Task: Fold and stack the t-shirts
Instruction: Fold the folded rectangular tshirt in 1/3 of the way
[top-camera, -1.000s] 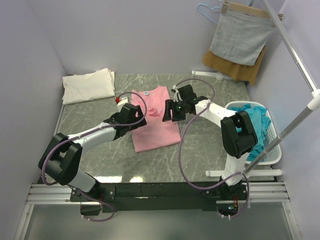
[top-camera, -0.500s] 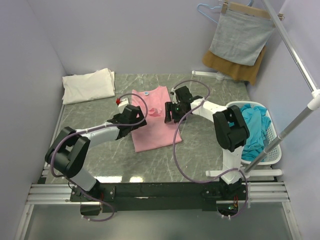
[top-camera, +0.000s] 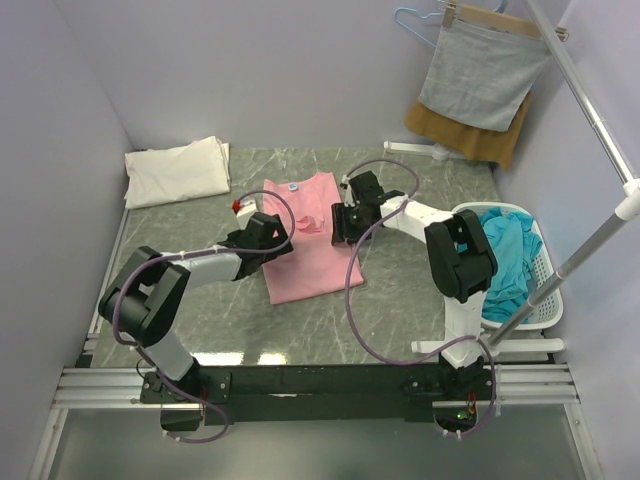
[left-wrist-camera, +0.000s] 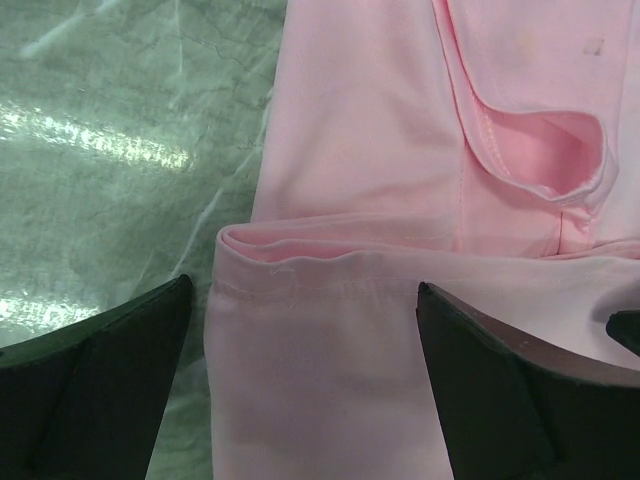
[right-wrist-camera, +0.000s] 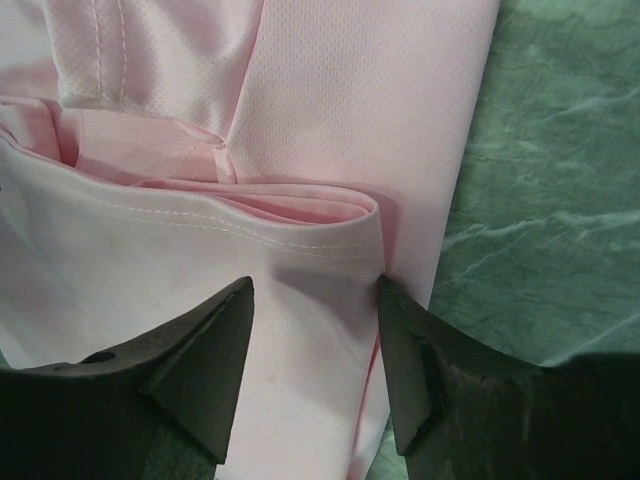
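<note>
The pale pink t-shirt lies on the table's middle, narrowed lengthwise, its neck label at the far end. My left gripper is at its left edge and my right gripper at its right edge. In the left wrist view the open gripper straddles a doubled hem of the pink shirt. In the right wrist view the gripper is closing over the hem's folded corner. A folded cream-white shirt lies at the back left. Teal shirts fill a basket.
The white basket stands at the table's right edge. A grey cloth on a hanger and a mustard-brown cloth hang at the back right. A white rail slants along the right. A small red and white object is mounted on my left gripper.
Both arms have drawn in toward the pink shirt, and the right gripper has lowered and shifted slightly right at its edge. The shirt's outline has not visibly changed.
</note>
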